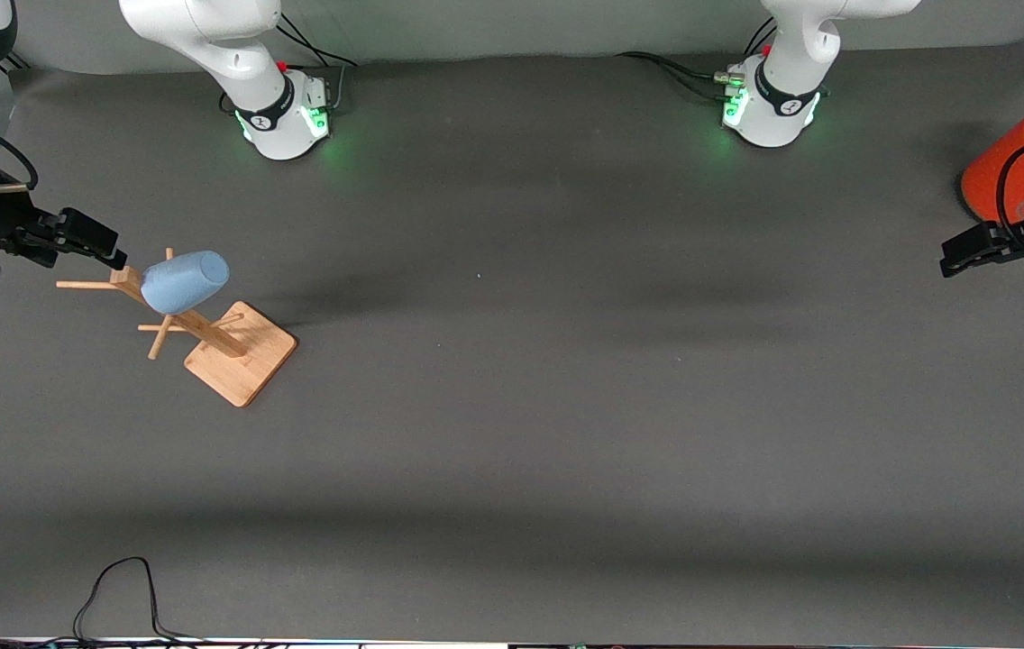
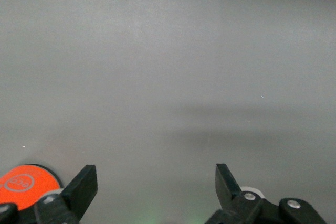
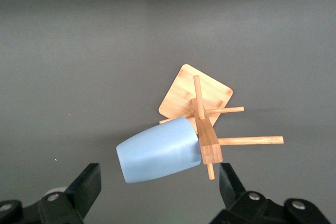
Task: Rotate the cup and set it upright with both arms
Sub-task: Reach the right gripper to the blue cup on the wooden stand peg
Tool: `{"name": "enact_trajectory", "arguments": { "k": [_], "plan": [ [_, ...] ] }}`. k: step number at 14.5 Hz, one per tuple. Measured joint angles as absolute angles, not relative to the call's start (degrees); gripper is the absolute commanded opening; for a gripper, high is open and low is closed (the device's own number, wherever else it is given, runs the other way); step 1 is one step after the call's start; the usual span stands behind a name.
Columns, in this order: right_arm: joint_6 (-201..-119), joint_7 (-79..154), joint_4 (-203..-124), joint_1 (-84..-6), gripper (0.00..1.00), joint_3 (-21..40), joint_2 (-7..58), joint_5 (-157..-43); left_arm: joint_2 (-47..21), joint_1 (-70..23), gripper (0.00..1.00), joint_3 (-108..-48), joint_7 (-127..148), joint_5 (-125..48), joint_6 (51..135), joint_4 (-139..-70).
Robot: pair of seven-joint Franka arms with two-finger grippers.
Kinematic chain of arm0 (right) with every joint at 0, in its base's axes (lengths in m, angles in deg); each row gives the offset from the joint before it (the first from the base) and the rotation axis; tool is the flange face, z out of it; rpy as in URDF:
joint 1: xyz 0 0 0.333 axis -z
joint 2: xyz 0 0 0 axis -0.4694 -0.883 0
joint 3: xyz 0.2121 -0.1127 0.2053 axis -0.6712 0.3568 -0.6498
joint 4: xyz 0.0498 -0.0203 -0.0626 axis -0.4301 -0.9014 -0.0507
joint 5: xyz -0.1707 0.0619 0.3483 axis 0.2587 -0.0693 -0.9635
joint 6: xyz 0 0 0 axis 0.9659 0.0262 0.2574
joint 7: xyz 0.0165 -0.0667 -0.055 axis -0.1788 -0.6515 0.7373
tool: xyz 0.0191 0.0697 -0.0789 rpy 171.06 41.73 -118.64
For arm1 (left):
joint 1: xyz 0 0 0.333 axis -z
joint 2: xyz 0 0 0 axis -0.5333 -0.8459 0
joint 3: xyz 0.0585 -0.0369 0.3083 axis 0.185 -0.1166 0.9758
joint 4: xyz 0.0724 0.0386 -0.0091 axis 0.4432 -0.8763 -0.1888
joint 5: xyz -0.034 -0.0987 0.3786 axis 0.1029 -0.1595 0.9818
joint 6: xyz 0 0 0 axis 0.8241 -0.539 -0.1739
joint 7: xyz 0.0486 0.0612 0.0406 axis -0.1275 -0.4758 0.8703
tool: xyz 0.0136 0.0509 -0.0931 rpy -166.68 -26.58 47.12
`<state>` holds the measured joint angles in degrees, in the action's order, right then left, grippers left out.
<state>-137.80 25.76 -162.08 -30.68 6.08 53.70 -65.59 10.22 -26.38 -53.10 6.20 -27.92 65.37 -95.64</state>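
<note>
A wooden rack (image 1: 205, 329) is standing on the grey table (image 1: 566, 433), toward the right arm's end. Its flat square foot is sitting on the table and its post is going up with thin pegs sticking out.

The cup (image 1: 185, 281) is hanging on one of the top pegs. It is not standing up. It is lying almost on its side, with its closed bottom pointing out toward the middle of the table and its open mouth pushed over the peg, close to the post. In the right wrist view the cup (image 3: 158, 157) is showing between the two black fingers, but lower down and apart from them.

The right gripper (image 1: 84, 236) is hanging over the table just beside the top of the rack, on the side away from the cup's closed bottom. Its fingers are spread wide and pinching nothing. It is much the closer one to the cup, so it looks like the one to reach first.

The left gripper (image 1: 963, 254) is waiting over the left arm's end of the table, well apart from the cup. Its fingers are spread wide too and holding nothing. An orange can (image 1: 1017, 162) is sitting just beside it.
</note>
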Motion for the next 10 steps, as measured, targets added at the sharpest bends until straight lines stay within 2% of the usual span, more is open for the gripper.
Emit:
{"name": "enact_trajectory", "arguments": {
  "k": [6,10],
  "plan": [
    [-136.6,25.2,-160.5,-30.7,1.0,5.2,53.6,-65.6,10.1,-26.4,1.0,-53.1,6.2,-27.9,65.4,-95.7],
    [-134.5,10.7,-159.5,-30.7,1.0,4.1,53.6,-67.0,10.1,-26.4,1.0,-53.1,6.2,-27.9,65.4,-95.7]
  ]
}}
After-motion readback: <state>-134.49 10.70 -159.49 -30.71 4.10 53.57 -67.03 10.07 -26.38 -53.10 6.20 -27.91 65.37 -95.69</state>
